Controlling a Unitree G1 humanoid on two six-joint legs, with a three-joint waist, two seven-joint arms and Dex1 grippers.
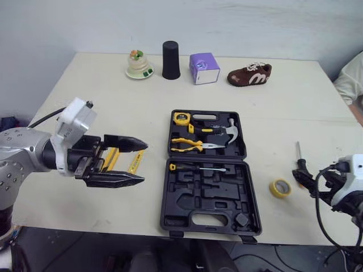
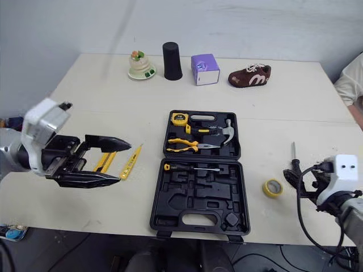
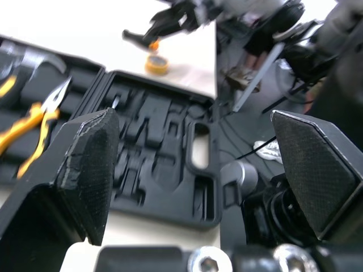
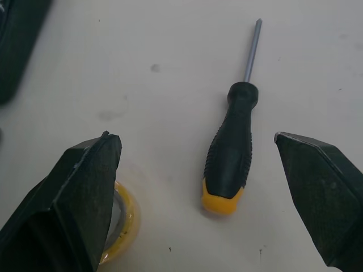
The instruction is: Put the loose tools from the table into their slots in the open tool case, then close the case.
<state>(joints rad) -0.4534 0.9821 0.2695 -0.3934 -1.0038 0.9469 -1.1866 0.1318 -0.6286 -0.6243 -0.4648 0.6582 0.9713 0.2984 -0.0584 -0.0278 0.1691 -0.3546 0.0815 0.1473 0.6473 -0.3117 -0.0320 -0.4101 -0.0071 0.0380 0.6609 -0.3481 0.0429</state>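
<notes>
1. Left tool: the fingers are wide apart and hold nothing. I see it at the left side of the bench, pointing toward the case.
2. In the head views, two loose items lie on the bench in the gap between its fingers: a thin yellow tool and a yellow-black tool. The fingers touch neither one.
3. Right tool: the fingers are wide apart and hold nothing. It sits at the right front edge of the bench.
4. The loose driver lies flat on the bench in the gap between the right tool's fingers, touching neither. Its yellow-capped handle points toward the tool and its shaft points away.
5. The tape roll lies flat between the case and the loose driver, just beside one right finger.
6. The case lies open in the middle of the bench, both halves flat.
   - Far half: tape measure, hammer and pliers, all seated.
   - Near half: a cased driver lies along the hinge edge. The other slots are vacant.
7. Along the far edge of the bench stand a figurine, a black cylinder, a purple box and a shoe, well apart from the case.
8. A person's sleeve shows at the right edge.
</notes>
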